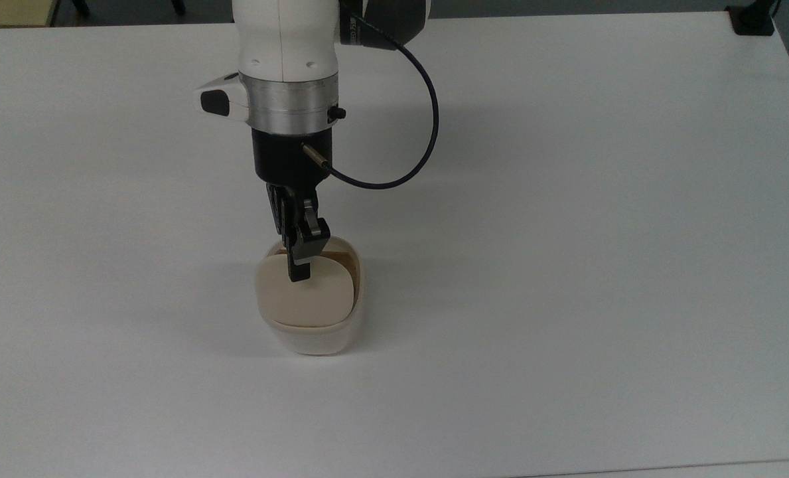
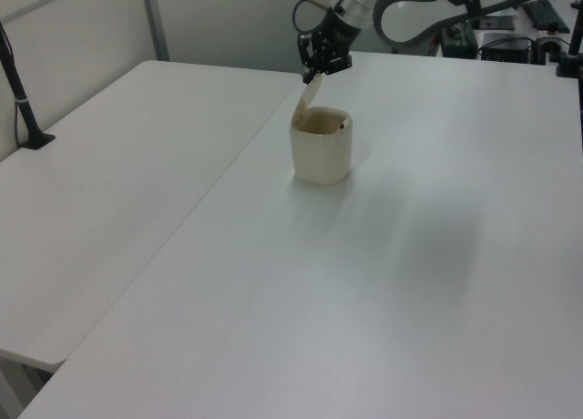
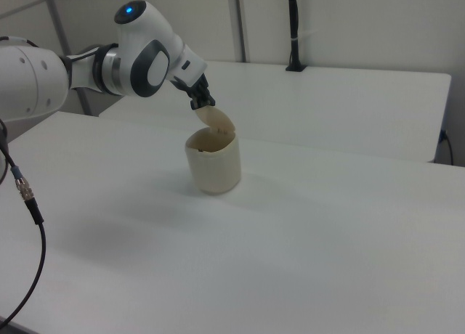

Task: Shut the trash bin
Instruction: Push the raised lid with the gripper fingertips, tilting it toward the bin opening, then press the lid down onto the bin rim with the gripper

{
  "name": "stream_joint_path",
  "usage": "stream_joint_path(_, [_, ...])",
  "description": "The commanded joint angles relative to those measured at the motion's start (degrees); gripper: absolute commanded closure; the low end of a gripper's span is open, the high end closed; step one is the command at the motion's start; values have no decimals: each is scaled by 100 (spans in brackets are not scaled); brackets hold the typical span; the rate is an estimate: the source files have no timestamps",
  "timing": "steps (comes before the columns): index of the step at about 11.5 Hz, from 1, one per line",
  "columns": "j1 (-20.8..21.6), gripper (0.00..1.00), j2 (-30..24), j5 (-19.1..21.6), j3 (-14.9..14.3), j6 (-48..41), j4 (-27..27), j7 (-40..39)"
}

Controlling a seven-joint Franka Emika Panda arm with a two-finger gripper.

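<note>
A: Where's your bin [image 1: 314,318]?
B: Mid-counter [image 1: 567,265], lid [image 1: 304,299] raised and tilted over the opening.
A: And your jaws?
B: The gripper [image 1: 297,273] touches the lid's free edge, jaws drawn narrow; you can't tell if they pinch it.

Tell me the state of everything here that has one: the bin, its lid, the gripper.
trash bin: upright on the table, open
lid: raised, tilted partway down over the opening, not shut
gripper: tip at the lid's free edge, fingers together
</note>
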Motion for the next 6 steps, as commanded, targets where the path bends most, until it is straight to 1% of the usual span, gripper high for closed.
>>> stream_joint_path(1, [72, 100, -410, -60, -30, 18, -505, -263])
stream_joint_path(6, [81, 100, -437, -60, -30, -70, -751, -589])
